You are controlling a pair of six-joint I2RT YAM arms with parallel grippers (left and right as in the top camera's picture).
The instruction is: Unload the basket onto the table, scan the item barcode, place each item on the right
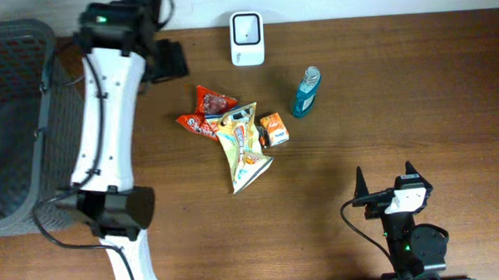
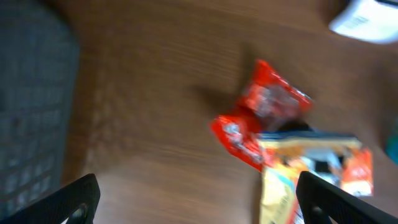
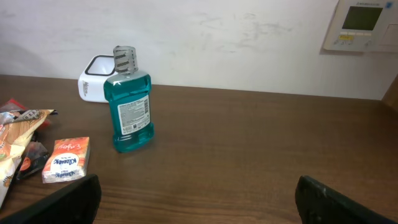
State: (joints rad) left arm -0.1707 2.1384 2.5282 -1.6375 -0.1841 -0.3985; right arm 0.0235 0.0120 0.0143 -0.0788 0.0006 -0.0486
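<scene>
Scanner [image 1: 247, 39] sits top centre in the overhead view. Below it we see a red packet [image 1: 208, 111] partly under a yellow bag [image 1: 243, 147], an orange tissue pack [image 1: 274, 128] beside them, a mouthwash bottle [image 1: 307, 93] to the right, and a basket [image 1: 42, 122] at far left. The left gripper [image 2: 200, 202] and right gripper [image 1: 385, 182] are spread, holding nothing.

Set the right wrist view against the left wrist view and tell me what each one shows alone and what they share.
Only the right wrist view: the wall panel and the whole upright teal bottle; the blurred left wrist view has at most a teal sliver at its edge. Only the left wrist view: the dark basket. Both: the white scanner, the orange pack, the yellow snack bag and the wooden table.
</scene>
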